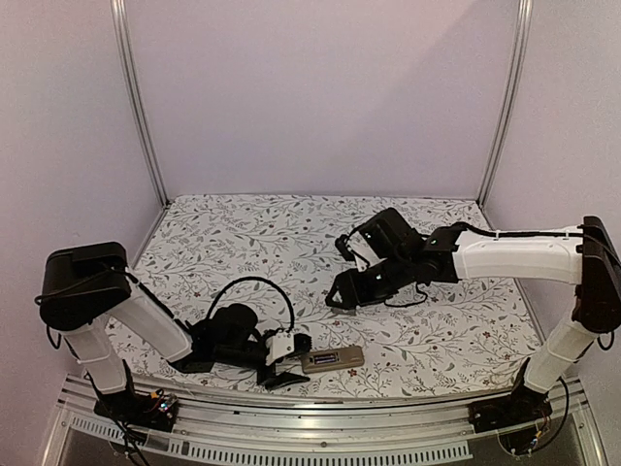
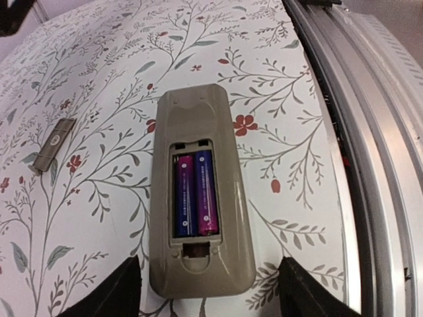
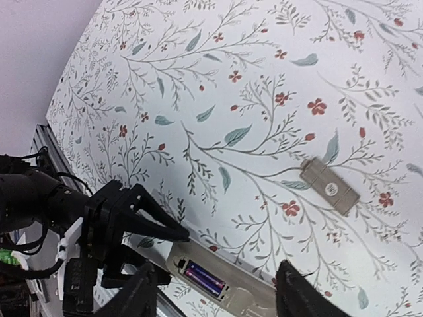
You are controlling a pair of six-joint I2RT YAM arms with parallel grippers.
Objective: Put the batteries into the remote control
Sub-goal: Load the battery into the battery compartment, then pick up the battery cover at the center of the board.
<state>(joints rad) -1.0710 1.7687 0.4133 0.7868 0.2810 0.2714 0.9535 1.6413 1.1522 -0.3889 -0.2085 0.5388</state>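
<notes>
Above, my left gripper [image 1: 294, 361] at the end of the remote control [image 1: 332, 360] near the bench [image 1: 291, 233] front edge, left wrist, gripper spread astride it, both batteries [image 2: 195, 195] seated in its upturned back, right wrist, my right gripper [image 3: 218, 294] spread, battery cover [image 3: 329, 187] lying apart.

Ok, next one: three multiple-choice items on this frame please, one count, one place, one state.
1. How many batteries lie in the recess of the remote control? A none; B one; C two.
2. Where is the battery cover? A on the remote; B on the table, apart from it; C in a gripper.
3. The right gripper is: A open and empty; B shut on a battery; C shut on the cover.
Key: 1 C, two purple cells lie side by side; 2 B, it lies alone on the table; 3 A, its fingers stand apart, nothing between.
</notes>
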